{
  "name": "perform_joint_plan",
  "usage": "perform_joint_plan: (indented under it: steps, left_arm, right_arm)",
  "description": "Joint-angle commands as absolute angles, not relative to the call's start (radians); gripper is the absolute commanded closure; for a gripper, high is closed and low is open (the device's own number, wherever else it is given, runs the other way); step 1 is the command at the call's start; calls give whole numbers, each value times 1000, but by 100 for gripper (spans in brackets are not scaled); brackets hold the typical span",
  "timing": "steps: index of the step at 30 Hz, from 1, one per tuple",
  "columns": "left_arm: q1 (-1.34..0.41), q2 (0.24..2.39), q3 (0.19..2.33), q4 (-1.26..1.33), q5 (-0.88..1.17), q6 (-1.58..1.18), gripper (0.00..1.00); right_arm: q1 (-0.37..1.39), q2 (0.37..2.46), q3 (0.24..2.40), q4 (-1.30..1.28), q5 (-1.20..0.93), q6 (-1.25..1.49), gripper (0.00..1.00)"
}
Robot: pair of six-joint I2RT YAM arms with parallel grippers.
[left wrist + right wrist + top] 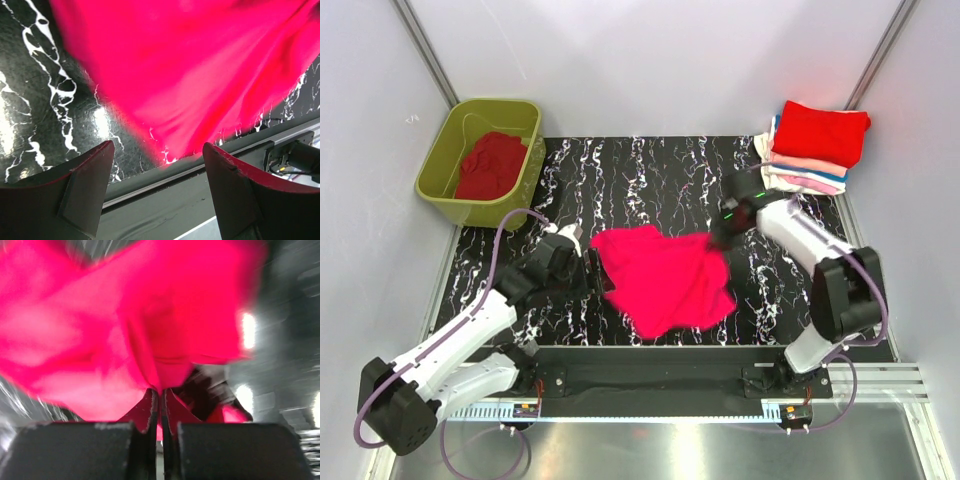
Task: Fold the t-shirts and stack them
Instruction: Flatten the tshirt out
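Right wrist: right tool clamped on magenta t-shirt; left tool wide open, empty (tub holds 1 red t-shirt).

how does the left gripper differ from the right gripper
The left gripper is open with nothing in it; the right gripper is shut on the magenta t-shirt. The left gripper sits beside the shirt's left edge, the right gripper at its upper right corner. Both are low over the black marbled table.
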State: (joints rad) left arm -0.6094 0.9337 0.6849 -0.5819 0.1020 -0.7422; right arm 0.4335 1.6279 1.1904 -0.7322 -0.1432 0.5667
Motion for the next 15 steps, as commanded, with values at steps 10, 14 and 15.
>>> perform_joint_plan:
  steps: [10,14,15]
  left_arm:
    - [-604,928,723,-569,97,-725,23]
    - [-604,946,716,-548,123,-729,23]
    - [-604,950,719,-551,123,-727,23]
  right_arm:
    - [121,1465,993,-766,-161,564,0]
    - [107,1369,858,-765,-46,620,0]
    - [54,1324,835,-755,-40,624,1]
